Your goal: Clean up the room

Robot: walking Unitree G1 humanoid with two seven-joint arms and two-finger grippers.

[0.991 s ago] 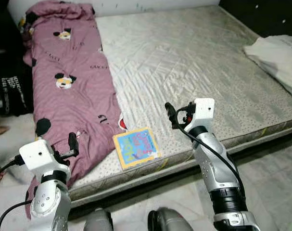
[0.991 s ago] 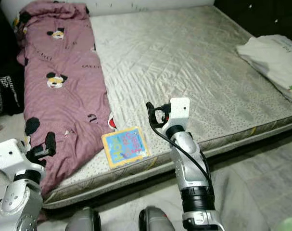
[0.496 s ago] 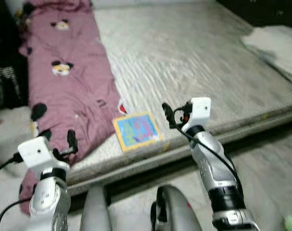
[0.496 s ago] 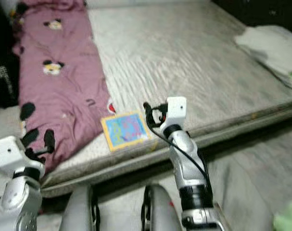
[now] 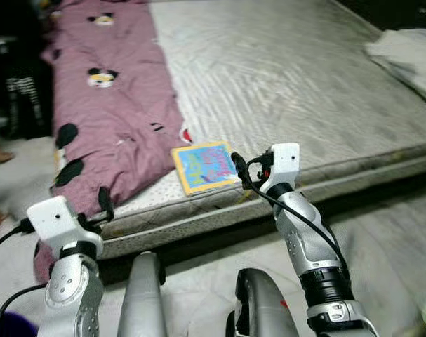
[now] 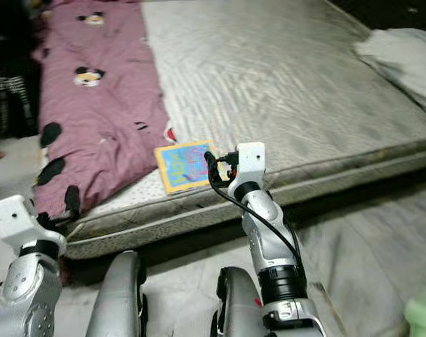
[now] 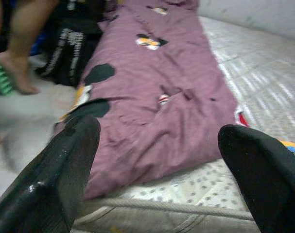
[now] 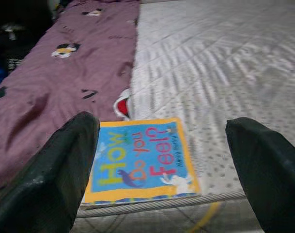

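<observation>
Mattress (image 5: 290, 77): book (image 8: 140, 160) "How Do You Feel?"; right gripper (image 8: 157, 170) spread.

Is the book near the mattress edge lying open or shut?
Shut. The book lies flat on the mattress with its front cover up, title showing, framed between the open right gripper fingers.

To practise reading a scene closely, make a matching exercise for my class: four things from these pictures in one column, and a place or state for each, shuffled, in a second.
1. picture book
2. purple blanket
3. right gripper
4. white cloth

a. far right edge of the mattress
b. open, just short of the book
c. flat near the mattress's front edge
d. along the mattress's left side

Pairs: 1-c, 2-d, 3-b, 4-a
</observation>
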